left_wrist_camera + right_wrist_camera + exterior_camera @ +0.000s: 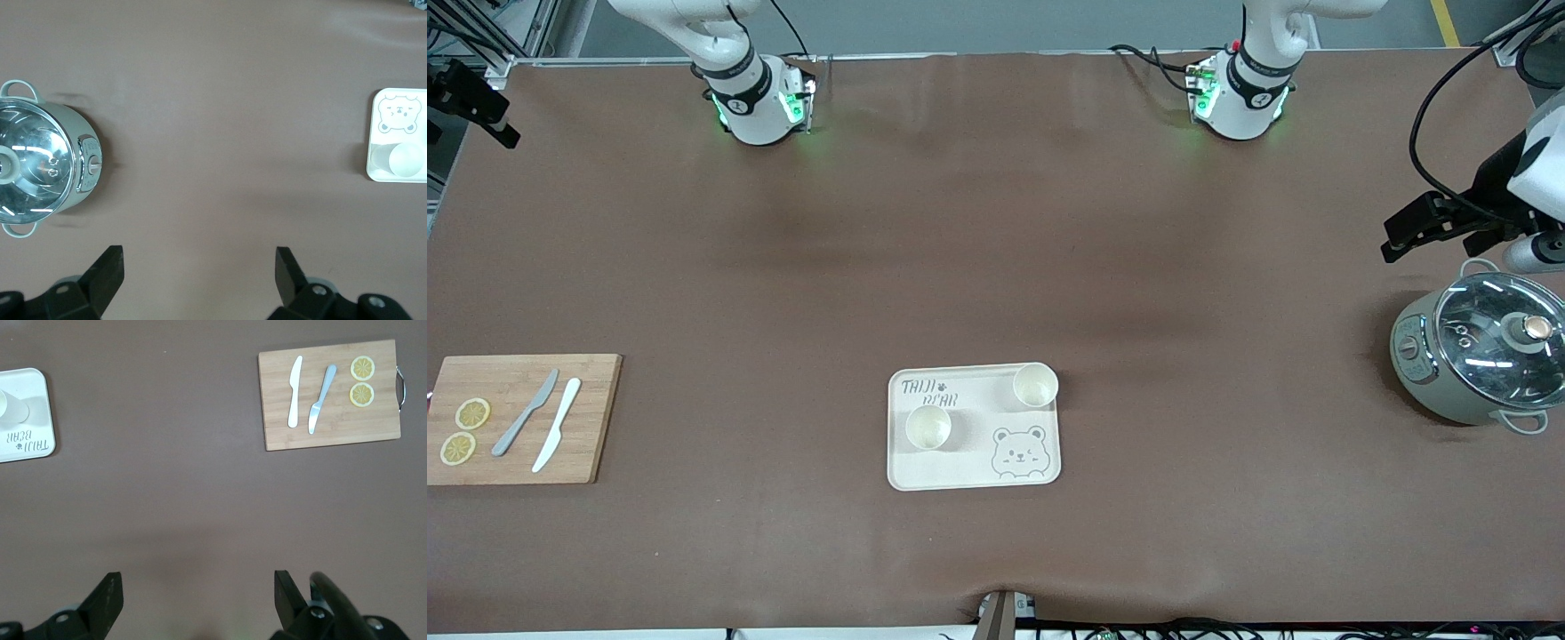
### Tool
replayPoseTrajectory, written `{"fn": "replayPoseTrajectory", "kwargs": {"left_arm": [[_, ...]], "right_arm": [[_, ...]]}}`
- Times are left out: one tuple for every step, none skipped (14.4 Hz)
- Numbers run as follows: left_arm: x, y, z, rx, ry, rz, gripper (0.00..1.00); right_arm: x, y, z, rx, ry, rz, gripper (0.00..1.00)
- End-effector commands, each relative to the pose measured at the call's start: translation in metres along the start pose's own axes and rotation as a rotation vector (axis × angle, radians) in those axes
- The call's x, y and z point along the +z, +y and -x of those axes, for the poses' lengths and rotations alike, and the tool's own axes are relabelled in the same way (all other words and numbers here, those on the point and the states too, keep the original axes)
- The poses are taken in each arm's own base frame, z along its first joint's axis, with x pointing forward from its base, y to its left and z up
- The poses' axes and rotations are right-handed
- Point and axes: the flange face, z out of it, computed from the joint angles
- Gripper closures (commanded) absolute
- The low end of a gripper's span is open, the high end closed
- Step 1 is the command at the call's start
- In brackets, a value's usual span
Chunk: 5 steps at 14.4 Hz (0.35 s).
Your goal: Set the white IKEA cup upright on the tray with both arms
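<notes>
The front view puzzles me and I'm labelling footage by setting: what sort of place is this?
Likely a robotics lab staged as a kitchen: the table carries a tray with two cups, a cutting board with knives, and a pot.

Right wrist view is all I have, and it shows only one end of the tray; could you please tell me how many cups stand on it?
Observer: Two, both upright on the tray: one cup by the lettering, the other cup in the corner toward the left arm's end, farther from the front camera.
Operator: Thank you. My right gripper hangs open over bare table; where is the left gripper?
Observer: The left gripper hangs over the table beside a lidded pot, fingers open.
</notes>
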Motion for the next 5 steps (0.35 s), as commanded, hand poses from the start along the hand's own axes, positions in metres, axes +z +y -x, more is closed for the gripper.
{"fn": "replayPoseTrajectory", "kwargs": {"left_arm": [[-0.0059, -0.0026, 0.0019, 0.003, 0.0, -0.016, 0.0], [-0.0052, -0.0026, 0.0019, 0.003, -0.002, -0.016, 0.0], [-0.0059, -0.0028, 0.0019, 0.003, 0.0, -0.018, 0.0], [-0.0059, -0.0019, 0.002, 0.004, 0.0, -0.018, 0.0], [-0.0059, -0.0019, 0.002, 0.006, 0.0, -0.018, 0.0]], "right_arm": [[-0.0109, -0.0309, -0.0017, -0.06, 0.017, 0.046, 0.0], [-0.0167, -0.0373, -0.0002, -0.068, 0.022, 0.049, 0.0], [-0.0192, -0.0374, 0.0002, -0.066, 0.023, 0.05, 0.0], [-0.0198, -0.0376, 0.0004, -0.066, 0.023, 0.048, 0.0], [-0.0205, -0.0371, 0.0004, -0.063, 0.025, 0.047, 0.0]]}}
